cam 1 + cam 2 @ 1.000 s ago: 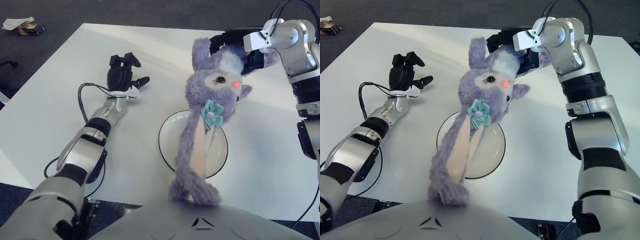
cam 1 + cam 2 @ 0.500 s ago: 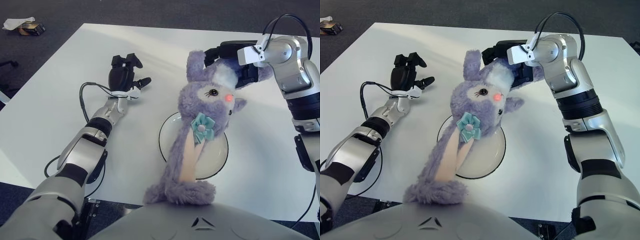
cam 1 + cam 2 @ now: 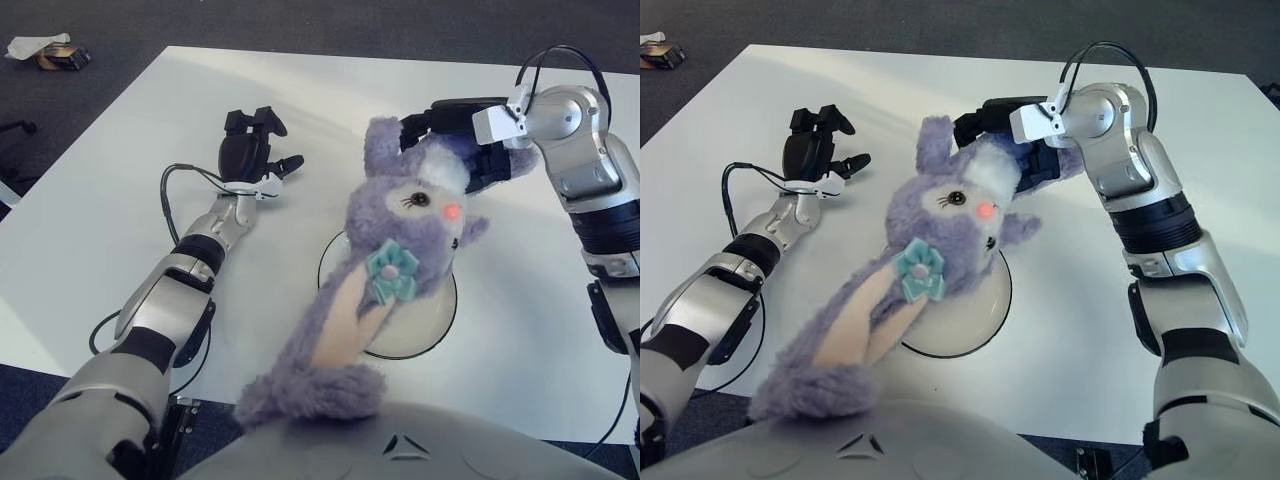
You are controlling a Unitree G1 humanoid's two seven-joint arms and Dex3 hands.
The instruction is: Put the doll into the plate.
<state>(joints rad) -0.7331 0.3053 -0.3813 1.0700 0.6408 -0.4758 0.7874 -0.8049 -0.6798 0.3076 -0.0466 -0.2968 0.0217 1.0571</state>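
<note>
The table (image 3: 120, 190) carries the plate (image 3: 432, 335). Above it the doll (image 3: 400, 250) is held by its body in the right hand (image 3: 470, 140), fingers closed, apparently clear of the rim. Its long axis slants toward the robot. The left hand (image 3: 248, 150), well apart, appears loosely open.

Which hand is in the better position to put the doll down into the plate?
Right. The right hand already grips the doll by its body above the plate. The left hand shows far left of the plate, holding nothing.
</note>
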